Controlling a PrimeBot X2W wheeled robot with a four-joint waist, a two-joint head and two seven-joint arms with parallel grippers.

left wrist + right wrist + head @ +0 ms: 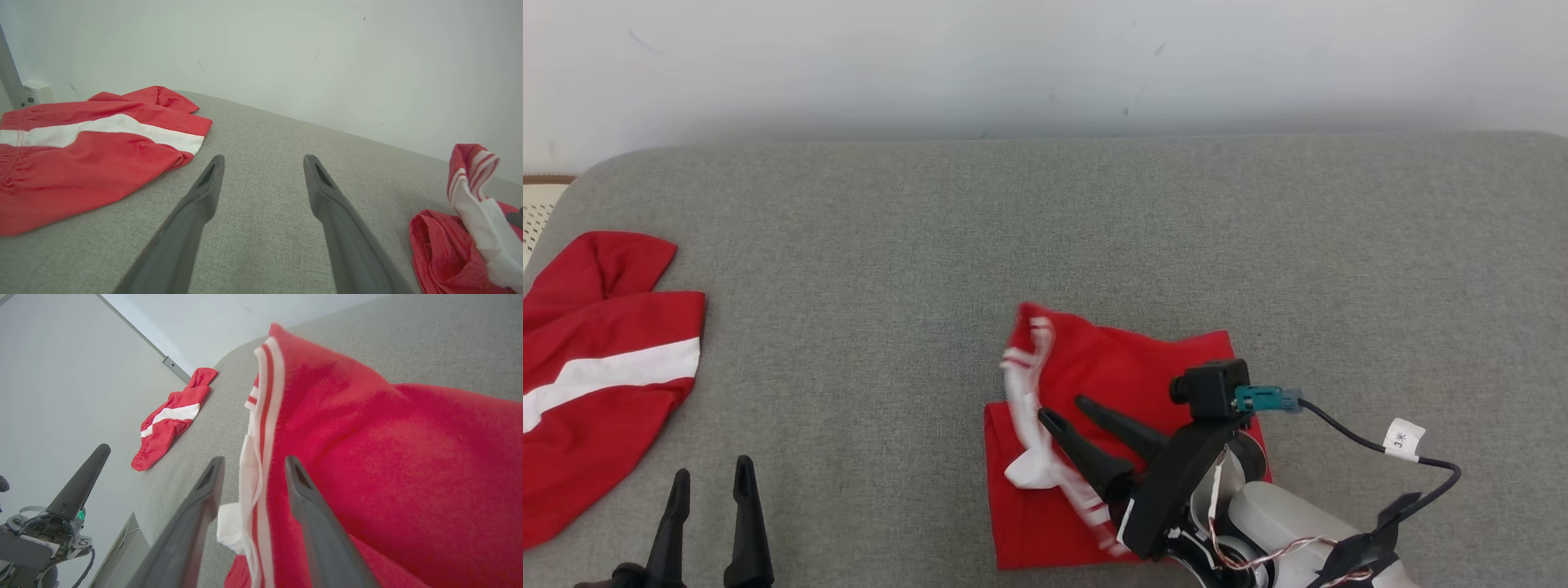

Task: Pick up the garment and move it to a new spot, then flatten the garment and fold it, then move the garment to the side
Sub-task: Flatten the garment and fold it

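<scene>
Red garment (1127, 367) lay folded on grey table (1045, 229). Right hand (1063, 408) stood parted astride striped trim (1033, 384), apparently releasing the fold. Left hand (711, 468) spread wide, empty.

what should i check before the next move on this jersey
1. Right gripper let go: ok, jaws stand apart.
2. Striped trim out of the right fingers' way: not ok, it lies between them.
3. Jersey folded flat: not ok, the trim edge stands up rumpled on the near-left side.
4. Left gripper free: ok, open over the bare cushion, apart from any cloth.
5. Left end of the cushion free for setting the jersey aside: not ok, the other red cloth lies there.
6. Fold layers even underneath: cannot tell, the right arm covers part of it.
</scene>
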